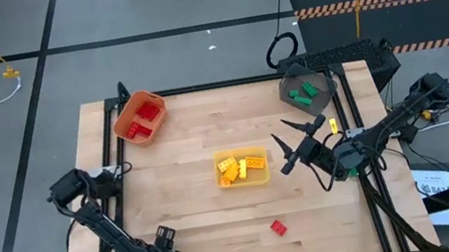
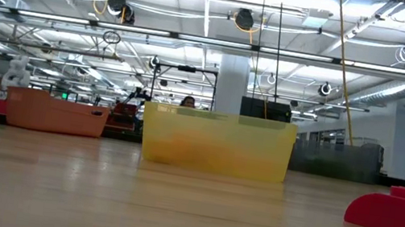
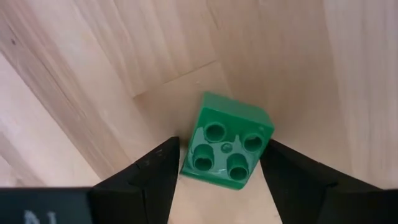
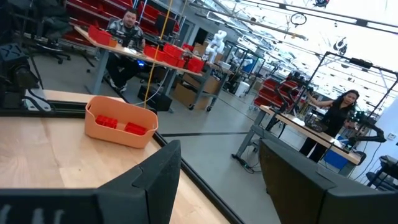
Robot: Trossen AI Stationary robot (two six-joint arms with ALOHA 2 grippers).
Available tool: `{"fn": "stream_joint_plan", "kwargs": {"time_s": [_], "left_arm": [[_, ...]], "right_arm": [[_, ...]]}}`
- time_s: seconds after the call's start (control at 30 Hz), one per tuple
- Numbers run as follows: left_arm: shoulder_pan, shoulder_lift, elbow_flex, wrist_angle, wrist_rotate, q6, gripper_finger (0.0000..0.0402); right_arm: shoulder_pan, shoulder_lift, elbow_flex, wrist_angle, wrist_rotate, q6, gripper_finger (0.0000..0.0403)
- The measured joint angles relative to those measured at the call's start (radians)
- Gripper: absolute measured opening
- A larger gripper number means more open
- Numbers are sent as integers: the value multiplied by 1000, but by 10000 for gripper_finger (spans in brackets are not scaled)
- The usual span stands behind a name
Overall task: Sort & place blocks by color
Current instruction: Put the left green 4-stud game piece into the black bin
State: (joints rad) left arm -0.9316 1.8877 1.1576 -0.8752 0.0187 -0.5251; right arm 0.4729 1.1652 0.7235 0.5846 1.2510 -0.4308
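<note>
The left gripper [image 1: 164,238] is hanging over the table's [image 1: 182,142] 7 o'clock corner, fingers pointing down. In the left wrist view its two fingers [image 3: 155,177] are closing in on a green block [image 3: 227,142] from both sides and appear to be touching it. The block is sitting tilted between them over the bare wood, and whether it is resting on the table or raised off it cannot be told. The right gripper [image 1: 286,145] is hovering at about 3 o'clock, just beside the yellow bin [image 1: 260,177] and reaching toward the table's centre. Its fingers [image 4: 155,174] are standing well apart with nothing between them. The yellow bin is sitting at the centre, holding several yellow blocks [image 1: 233,169]. The orange bin [image 1: 126,123] is lying at 10 o'clock with red blocks [image 1: 146,113] inside. The grey bin [image 1: 321,91] is lying at 2 o'clock with green blocks [image 1: 301,91] in it. One red block [image 1: 278,227] is lying alone on the wood at about 5 o'clock, well apart from every bin. It is showing large at the right edge of the low view [image 2: 402,217]. In the room beyond the table, one person [image 4: 127,28] is sitting at a bench and another [image 4: 342,115] is standing near a desk.
</note>
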Motion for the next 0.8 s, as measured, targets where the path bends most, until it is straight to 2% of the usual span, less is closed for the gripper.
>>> {"fn": "stream_joint_plan", "kwargs": {"time_s": [0.07,0.2,0.23,0.43,0.67,0.73,0.8], "left_arm": [[8,0,0,3,3,-9,209],[29,-6,-2,6,14,-51,144],[41,-6,-2,6,19,-67,141],[116,-14,-4,10,26,-127,142],[225,-112,-7,9,-66,-150,142],[256,-161,-7,9,-102,-136,142],[294,-218,-7,23,-164,-91,142]], "right_arm": [[0,0,0,0,0,0,210],[0,0,0,0,0,0,210],[0,0,0,0,0,0,210],[0,0,0,-9,0,0,210],[1,0,0,-51,0,23,210],[1,0,0,-77,-46,79,210],[1,0,0,-128,-165,140,210]]}}
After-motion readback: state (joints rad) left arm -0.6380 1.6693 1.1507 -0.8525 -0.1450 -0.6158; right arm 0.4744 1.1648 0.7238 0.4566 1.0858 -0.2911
